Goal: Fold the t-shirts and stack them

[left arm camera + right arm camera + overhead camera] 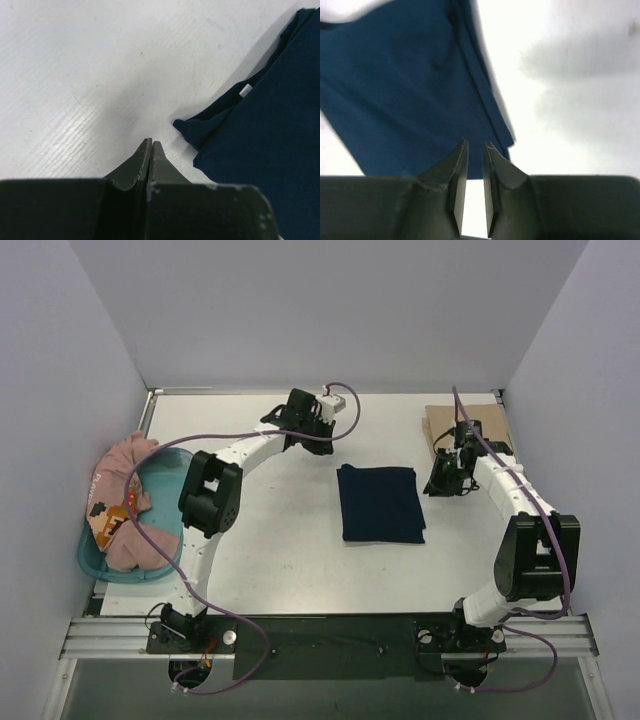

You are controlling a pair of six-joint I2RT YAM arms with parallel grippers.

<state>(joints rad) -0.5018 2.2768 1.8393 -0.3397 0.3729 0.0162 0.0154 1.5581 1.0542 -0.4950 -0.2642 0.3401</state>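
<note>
White is the colour of the flat counter (280, 560), and pale grey-purple walls (330, 310) stand on its left, far and right sides. A dark navy cloth t-shirt (380, 503) lies folded in a neat block in the middle of the counter. A pink cloth t-shirt with a small print (120, 505) is heaped in a teal plastic tub (92, 562) at the left edge. A tan-beige folded t-shirt (440, 420) lies flat in the far right corner.

The left pincer (151, 146) has its two fingers pressed together and holds nothing. It is over bare counter, and the navy shirt is just to its right. The right pincer (476, 147) has its fingers a little apart, with nothing between them. It is just beside a corner of the navy shirt, on the shirt's right side.
</note>
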